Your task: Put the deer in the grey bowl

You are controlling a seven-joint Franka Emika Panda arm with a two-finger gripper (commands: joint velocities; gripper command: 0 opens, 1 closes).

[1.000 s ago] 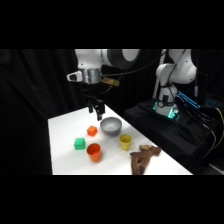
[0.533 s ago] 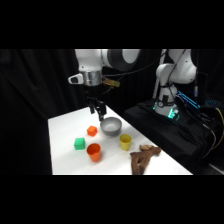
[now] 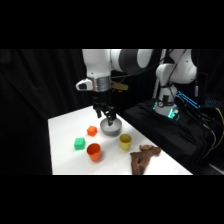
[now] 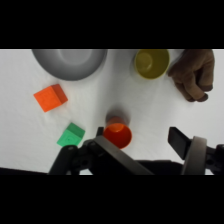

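Tool (image 3: 109, 120) hung to one side of round shallow grey bowl (image 3: 111, 128), fingers spread, holding nothing. Dark brown soft deer figure (image 3: 142, 157) lay ungrasped at desk (image 3: 65, 145) edge, well apart.

This looks like a robotics lab. Black curtains (image 3: 35, 100) surround a white table (image 3: 65, 150). Lit electronics (image 3: 167, 111) and cables (image 3: 210, 125) sit beside it.

Glossy white rounded arm (image 3: 117, 60), grey wrist band, black linkage, dark fingers (image 4: 181, 141).
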